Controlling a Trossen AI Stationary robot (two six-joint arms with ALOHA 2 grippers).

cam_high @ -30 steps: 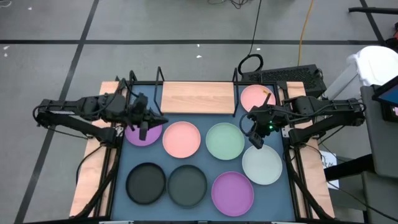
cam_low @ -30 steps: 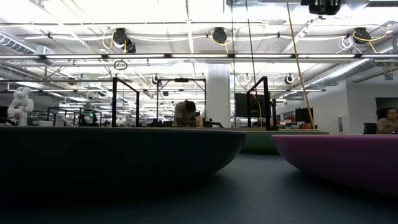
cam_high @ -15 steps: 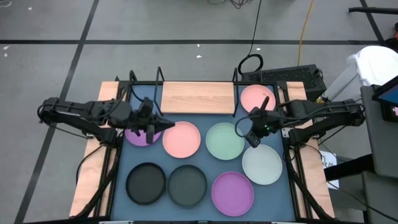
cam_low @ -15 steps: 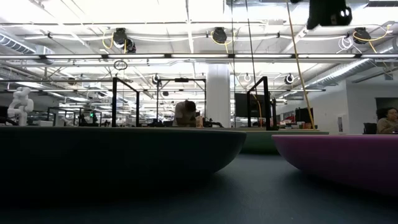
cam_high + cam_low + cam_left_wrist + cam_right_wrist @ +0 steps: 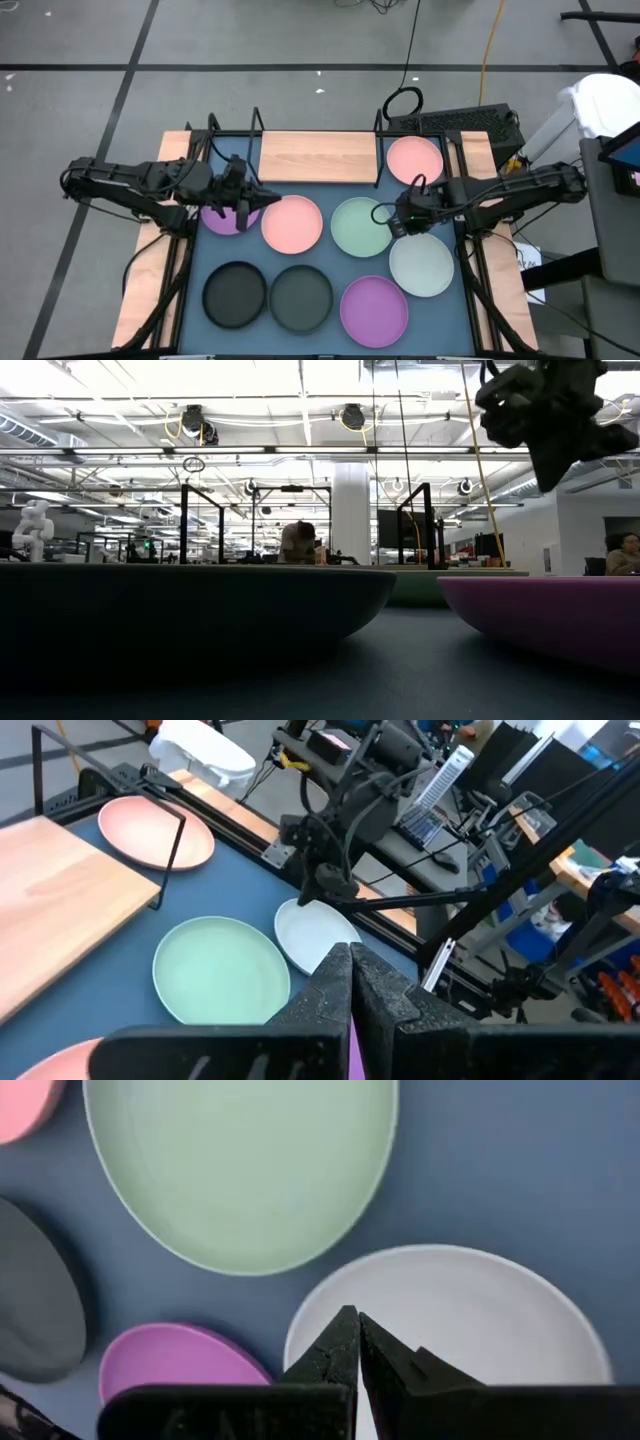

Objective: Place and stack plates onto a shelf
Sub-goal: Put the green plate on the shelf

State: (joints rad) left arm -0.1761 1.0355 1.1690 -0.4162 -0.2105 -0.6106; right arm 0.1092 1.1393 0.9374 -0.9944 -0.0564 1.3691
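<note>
Left hand closed and empty, hanging over the inner edge of the purple plate at the left of the dark blue mat; right hand closed and empty too, held between the mint green plate and the whitish plate. High view: shelf at the far edge of the desk, its wooden board bare; one pink plate just beside the shelf's right end, a second pink plate between the purple and mint ones. Near row: two dark grey plates side by side, then a second purple plate. Low view: a dark grey plate's rim fills the left foreground, a purple rim the right; right hand hangs dark at the upper right; black shelf posts stand behind; a person sits far back in the room. Left wrist view: closed fingers in the foreground, beyond them the mint plate, whitish plate, a pink plate, the shelf board and the right arm. Right wrist view: fingertips pressed together above the whitish plate, mint plate beyond, purple plate and a dark grey rim to one side.
</note>
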